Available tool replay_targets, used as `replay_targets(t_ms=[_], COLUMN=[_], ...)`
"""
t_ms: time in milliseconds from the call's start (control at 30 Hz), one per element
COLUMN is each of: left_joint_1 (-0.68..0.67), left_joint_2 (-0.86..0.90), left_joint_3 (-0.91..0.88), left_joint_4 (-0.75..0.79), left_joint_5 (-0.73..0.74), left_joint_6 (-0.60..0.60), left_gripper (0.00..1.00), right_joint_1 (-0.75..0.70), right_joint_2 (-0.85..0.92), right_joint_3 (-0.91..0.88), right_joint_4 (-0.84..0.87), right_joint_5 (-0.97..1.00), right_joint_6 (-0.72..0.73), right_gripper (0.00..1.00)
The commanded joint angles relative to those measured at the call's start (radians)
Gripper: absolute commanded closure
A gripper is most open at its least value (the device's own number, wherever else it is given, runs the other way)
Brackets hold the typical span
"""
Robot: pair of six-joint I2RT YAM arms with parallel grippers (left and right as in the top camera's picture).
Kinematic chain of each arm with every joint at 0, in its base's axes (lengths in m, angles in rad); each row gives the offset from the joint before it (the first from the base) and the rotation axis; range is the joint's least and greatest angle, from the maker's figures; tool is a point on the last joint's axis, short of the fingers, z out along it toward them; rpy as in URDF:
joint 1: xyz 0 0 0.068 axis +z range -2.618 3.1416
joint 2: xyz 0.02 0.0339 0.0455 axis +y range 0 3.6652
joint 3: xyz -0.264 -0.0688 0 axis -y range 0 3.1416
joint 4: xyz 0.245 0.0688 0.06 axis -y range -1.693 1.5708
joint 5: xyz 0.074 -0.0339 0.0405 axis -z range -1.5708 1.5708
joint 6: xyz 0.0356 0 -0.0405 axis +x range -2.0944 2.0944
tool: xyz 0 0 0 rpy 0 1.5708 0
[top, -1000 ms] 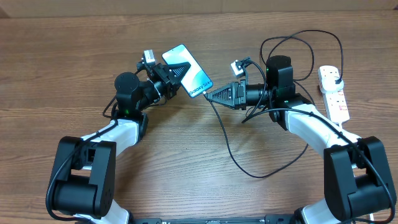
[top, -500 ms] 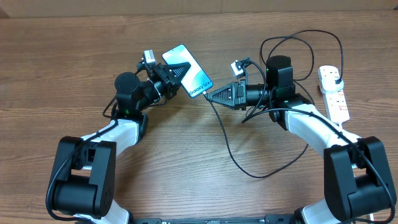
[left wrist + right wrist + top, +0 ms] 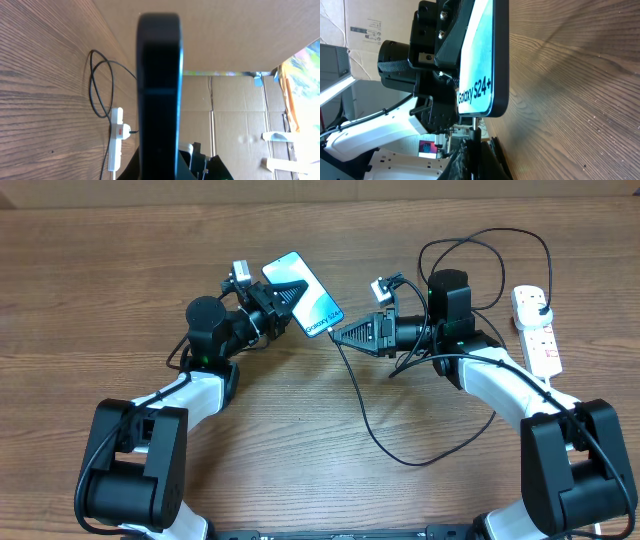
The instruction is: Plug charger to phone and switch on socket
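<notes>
Across the wooden tabletop (image 3: 100, 300) the left arm (image 3: 200, 385) and right arm (image 3: 500, 380) reach toward each other near the middle, so that one can steady what the other plugs into. The left hand (image 3: 283, 298) is closed on the phone (image 3: 320, 310), clamped across its upper part. The lit screen faces up, and the bottom edge, where the port sits, points at the right arm. That hold seems chosen to brace the phone against the push of plugging in and to leave the port end free (the phone is held well above the wood, not resting on it).

The socket (image 3: 538, 332) lies at the far right, well apart from both hands, and a plug (image 3: 540, 301) looks seated at its far end.

The right hand (image 3: 346, 333) is closed on the connector end of the charger (image 3: 366, 405), right beside the phone's lower corner. Gripping close to the tip keeps the limp cable from bending away. From that hand the cable trails in a loose loop toward the robot, then coils behind the right arm toward the socket.

Smallest is the connector (image 3: 476, 121). In the right wrist view its metal tip meets the phone's bottom edge below the "Galaxy" text, roughly square to it, but how deep it sits is unclear. I judge the plugging step to be in hand, with switching on the socket yet to come, since neither hand is near it.
</notes>
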Motion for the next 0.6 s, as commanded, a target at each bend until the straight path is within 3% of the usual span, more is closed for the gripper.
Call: replay_targets(t_ms=[0, 567], left_joint_1=[-0.023, -0.026], left_joint_2=[-0.015, -0.015], left_joint_3=[0.003, 0.003], left_joint_4=[0.009, 0.008], left_joint_5=[0.053, 0.151], left_joint_6=[0.025, 0.107], left_gripper=[0.95, 0.96], right_joint_1=[-0.007, -0.007], right_joint_2=[-0.018, -0.018], right_joint_3=[0.013, 0.013], right_joint_4=[0.011, 0.011], right_joint_5=[0.012, 0.026], right_joint_6=[0.0, 0.0], right_gripper=[0.96, 0.96])
